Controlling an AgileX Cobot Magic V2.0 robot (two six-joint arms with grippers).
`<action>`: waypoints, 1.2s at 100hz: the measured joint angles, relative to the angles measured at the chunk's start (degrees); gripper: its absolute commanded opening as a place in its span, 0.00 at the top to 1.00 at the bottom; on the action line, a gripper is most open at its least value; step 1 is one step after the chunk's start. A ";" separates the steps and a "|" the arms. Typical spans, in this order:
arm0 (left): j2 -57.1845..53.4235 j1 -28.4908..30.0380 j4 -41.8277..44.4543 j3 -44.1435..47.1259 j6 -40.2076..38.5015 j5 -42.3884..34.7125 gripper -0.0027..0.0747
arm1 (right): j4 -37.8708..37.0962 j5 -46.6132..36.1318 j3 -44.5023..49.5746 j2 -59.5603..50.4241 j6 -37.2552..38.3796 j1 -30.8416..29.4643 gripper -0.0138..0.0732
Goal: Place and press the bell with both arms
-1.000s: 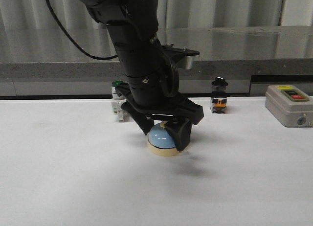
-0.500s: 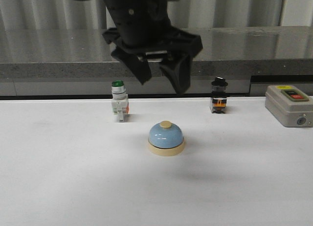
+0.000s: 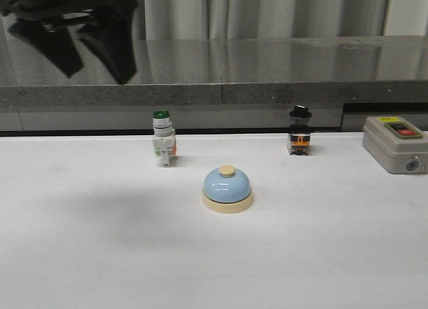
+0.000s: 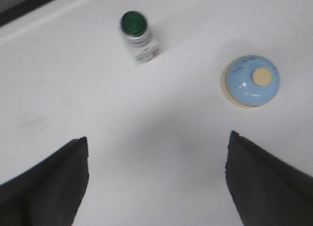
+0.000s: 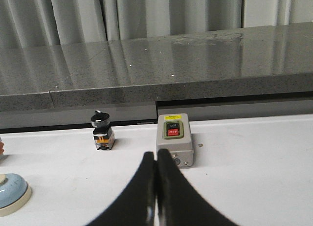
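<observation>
The small light-blue dome-shaped bell (image 3: 227, 188) with its cream round base and cream button stands upright on the white tabletop (image 3: 100, 255), on its own, with nothing touching it. Behind the bell and a little toward the robot's left stands a white pushbutton switch with a green cap (image 3: 162, 138), near but clear of it. Behind the bell toward the robot's right, somewhat farther off, stands a black-capped switch with an orange band (image 3: 299, 131). Well apart from the bell, toward the robot's right, sits a grey metal box with a green and a red button on top (image 3: 396, 144). A grey stone ledge (image 3: 267, 85) runs along the back of the table, behind the switches.

The left gripper (image 3: 73, 28) hangs high above the table, far to the left of the bell, its two black fingers (image 4: 46, 187) spread wide with nothing between them. The right gripper (image 5: 156, 196) shows only in its own wrist view, its two black fingers pressed together, empty, pointing toward the grey box, with the bell at the edge of that view.
</observation>
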 measured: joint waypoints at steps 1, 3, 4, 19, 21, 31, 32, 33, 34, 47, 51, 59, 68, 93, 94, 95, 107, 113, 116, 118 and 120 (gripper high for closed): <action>-0.35 0.26 0.00 0.78 -0.13 -0.15 0.25 | 0.00 0.00 0.00 0.00 0.00 0.00 0.92; -1.38 1.08 0.00 1.98 -0.23 -0.58 0.25 | 0.00 0.00 0.00 0.00 0.00 0.00 0.92; -2.09 1.35 0.00 2.39 -0.41 -0.75 0.25 | 0.00 0.00 0.00 0.00 0.00 0.00 0.92; -9.87 7.56 0.00 10.56 -1.15 -4.91 0.25 | 0.00 0.00 0.00 0.00 0.00 0.00 0.92; -10.99 8.39 0.00 11.67 -1.15 -5.42 0.25 | 0.00 0.00 0.00 0.00 0.00 0.00 0.92; -16.36 12.12 0.00 16.68 -1.15 -8.06 0.25 | 0.00 0.00 0.00 0.00 0.00 0.00 0.92; -17.14 12.36 0.00 17.38 -1.15 -8.29 0.25 | 0.00 0.00 0.00 0.00 0.00 0.00 0.92; -17.54 12.84 0.00 17.71 -1.15 -8.67 0.25 | 0.00 0.00 0.00 0.00 0.00 0.00 0.92; -18.34 13.09 0.00 18.41 -1.15 -8.89 0.25 | 0.00 0.00 0.00 0.00 0.00 0.00 0.92; -25.95 16.48 0.00 24.45 -1.15 -12.75 0.25 | 0.00 0.00 0.00 0.00 0.00 0.00 0.92; -28.64 17.12 0.00 26.39 -1.15 -13.86 0.25 | 0.00 0.00 0.00 0.00 0.00 0.00 0.92; -33.73 17.64 0.00 29.71 -1.15 -15.75 0.25 | 0.00 0.00 0.00 0.00 0.00 0.00 0.92; -39.72 17.64 0.00 33.09 -1.15 -17.22 0.25 | 0.00 0.00 0.00 0.00 0.00 0.00 0.92; -54.42 17.69 -0.12 39.18 -1.15 -17.76 0.33 | 0.00 0.00 0.00 0.00 0.00 0.00 0.92; -54.73 17.69 -0.12 39.20 -1.15 -17.76 0.34 | 0.00 0.00 0.00 0.00 0.00 0.00 0.92; -55.03 17.69 -0.12 39.36 -1.15 -17.76 0.35 | 0.00 0.00 0.00 0.00 0.00 0.00 0.92; -59.07 17.69 -0.12 40.13 -1.15 -17.76 0.53 | 0.00 0.00 0.00 0.00 0.00 0.00 0.92; -60.23 17.69 -0.12 40.13 -1.15 -17.76 0.65 | 0.00 0.07 0.00 0.00 0.00 0.00 0.92; -60.77 17.69 -0.12 40.13 -1.15 -17.76 0.71 | 0.00 0.07 0.00 0.00 0.00 0.00 0.92; -60.92 17.69 -0.12 40.13 -1.15 -17.76 0.75 | 0.00 0.07 0.00 0.00 0.00 0.00 0.92; -61.10 17.69 -0.01 40.13 -1.15 -17.76 0.80 | 0.00 0.07 0.00 0.00 0.00 0.00 0.92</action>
